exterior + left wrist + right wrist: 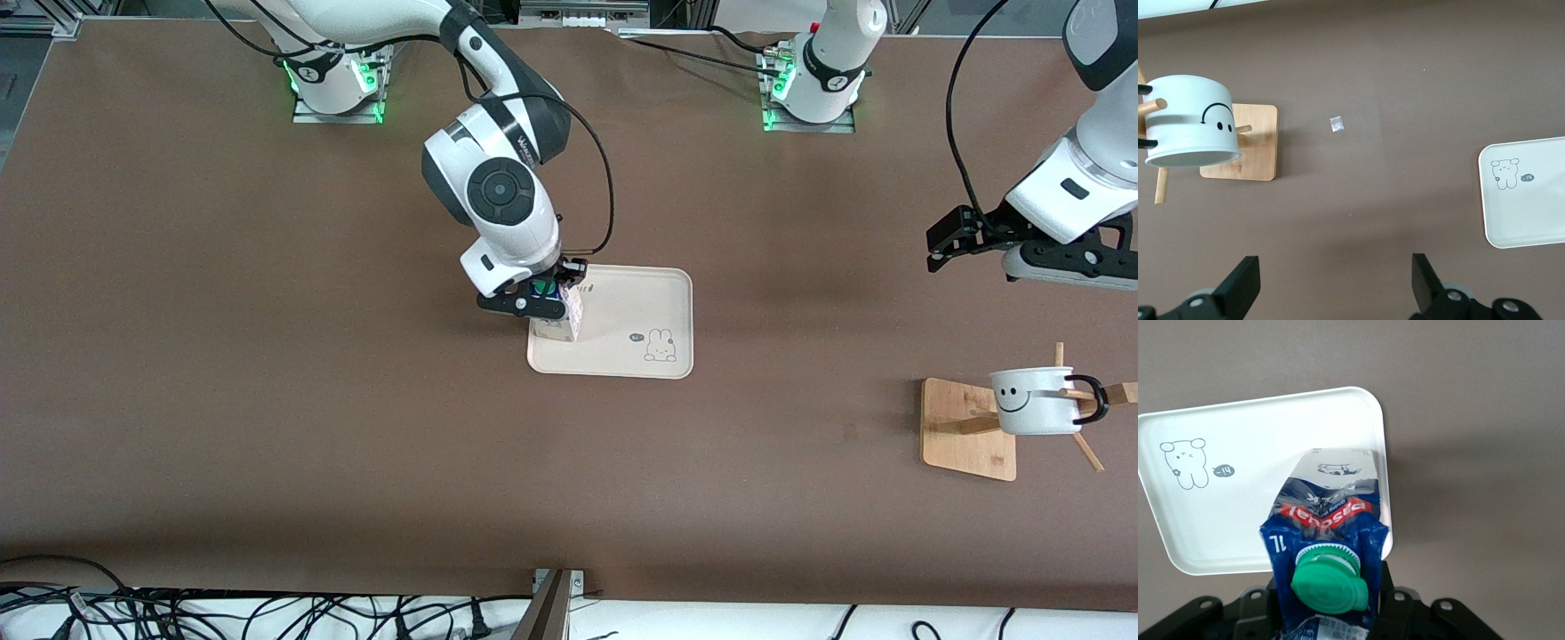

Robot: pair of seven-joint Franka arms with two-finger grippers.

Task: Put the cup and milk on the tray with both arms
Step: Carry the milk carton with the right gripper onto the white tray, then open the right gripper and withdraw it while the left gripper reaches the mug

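1. The milk (562,313) stands at the end of the tray (658,293) toward the right arm, clamped by the right gripper (542,302) for set-down.
2. The cup (1031,400) hangs on a wooden rack (965,436) (untouched), well apart from the tray.
3. The left gripper (947,242) hovers over bare table near the rack, jaws spread wide, empty.

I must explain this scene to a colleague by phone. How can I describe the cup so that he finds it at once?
Start at the left arm's end of the brown table, where a wooden rack stands. The cup hangs on one of its pegs, tipped on its side. It is a white mug with a black smiley face and black handle, far from the tray.
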